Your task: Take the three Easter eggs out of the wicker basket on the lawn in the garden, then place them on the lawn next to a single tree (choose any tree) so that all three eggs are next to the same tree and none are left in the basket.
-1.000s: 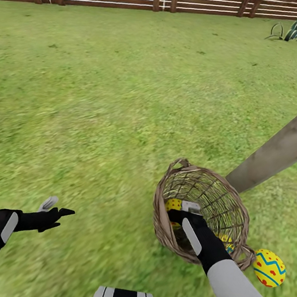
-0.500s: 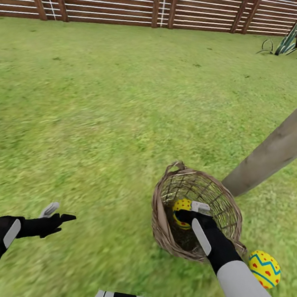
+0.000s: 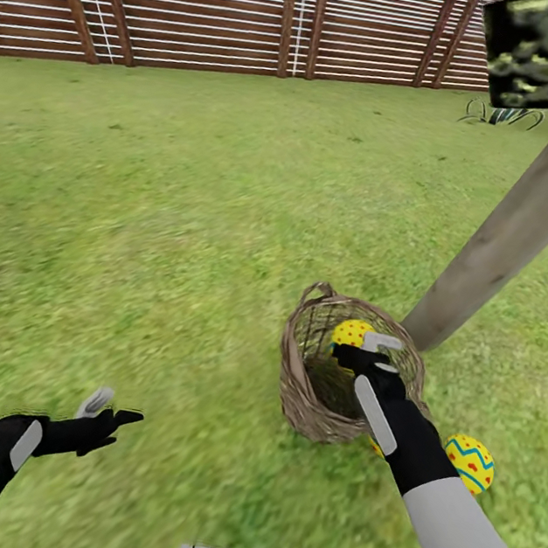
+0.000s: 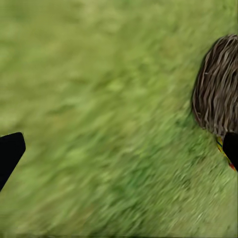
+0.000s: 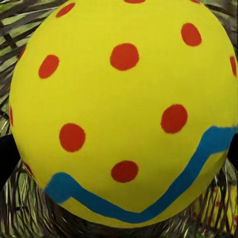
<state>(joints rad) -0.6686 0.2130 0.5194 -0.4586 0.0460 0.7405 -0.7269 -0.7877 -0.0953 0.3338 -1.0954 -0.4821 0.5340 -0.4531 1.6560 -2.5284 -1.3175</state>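
Right gripper (image 3: 360,348): pinching a yellow red-dotted egg with a blue zigzag (image 3: 351,331) inside the mouth of the tan woven wicker basket (image 3: 307,403).
Second yellow egg (image 3: 469,462): on the blurry green lawn (image 3: 187,207), just beside the basket.
Leaning grey-brown tree trunk (image 3: 511,232): rooted right behind the basket.
Third egg: possibly the yellow glimpse under the right forearm.
Left gripper (image 3: 111,408): fingers spread, empty, well apart.

Basket (image 3: 324,406) on lawn (image 3: 183,233), close to near side of tree (image 3: 511,232) base. One egg (image 3: 351,332) held inside basket. Second egg (image 3: 468,462) on grass right of basket.
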